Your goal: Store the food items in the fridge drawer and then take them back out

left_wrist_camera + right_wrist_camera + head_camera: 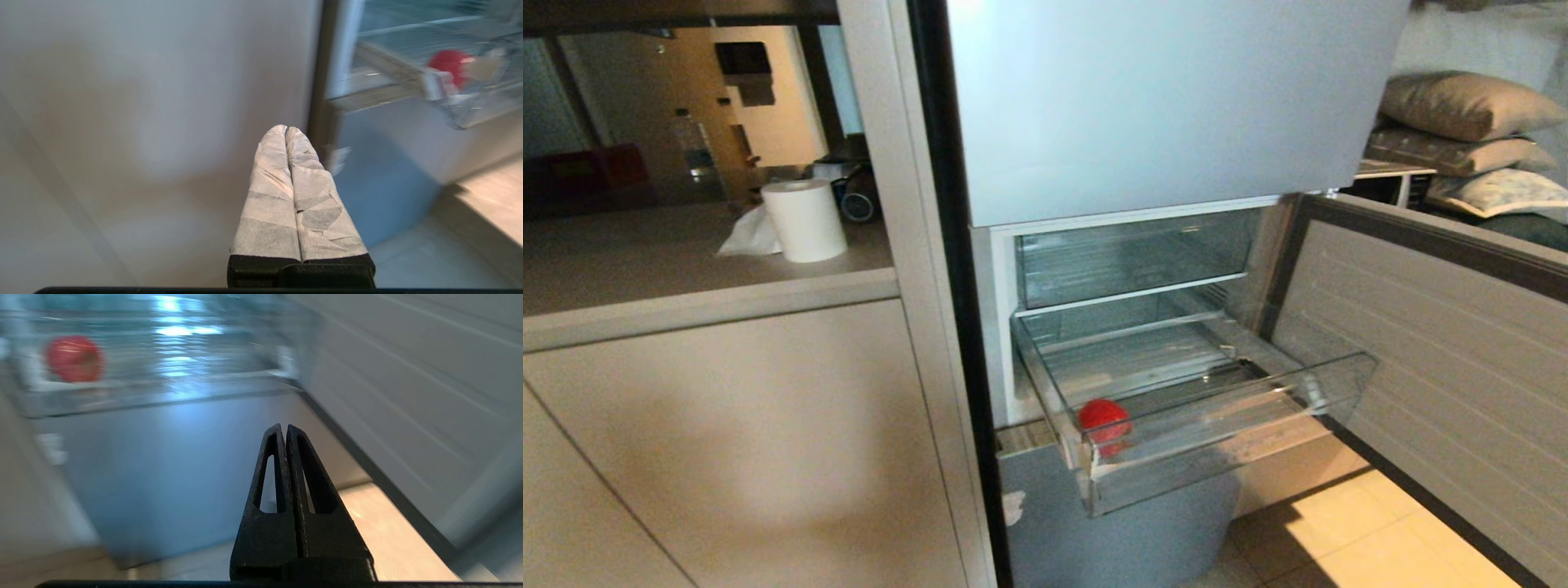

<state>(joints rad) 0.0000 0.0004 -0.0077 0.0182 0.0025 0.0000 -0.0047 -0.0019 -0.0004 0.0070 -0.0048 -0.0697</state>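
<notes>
The clear fridge drawer (1225, 441) stands pulled out below the fridge's closed upper door. One round red food item (1103, 418) lies in its front left corner, also seen in the left wrist view (449, 65) and the right wrist view (74, 358). No other food item shows. Neither arm appears in the head view. My left gripper (286, 130), its fingers wrapped in white tape, is shut and empty, hanging low before the cabinet panel left of the fridge. My right gripper (284, 428), black, is shut and empty, low in front of the fridge and well short of the drawer.
The fridge's lower door (1445, 367) stands open at the right. Above the drawer is another clear compartment (1131, 257). A counter (686, 261) at the left holds a paper roll (805, 219). Pillows (1462, 106) lie at the far right. Tiled floor (1372, 539) lies below.
</notes>
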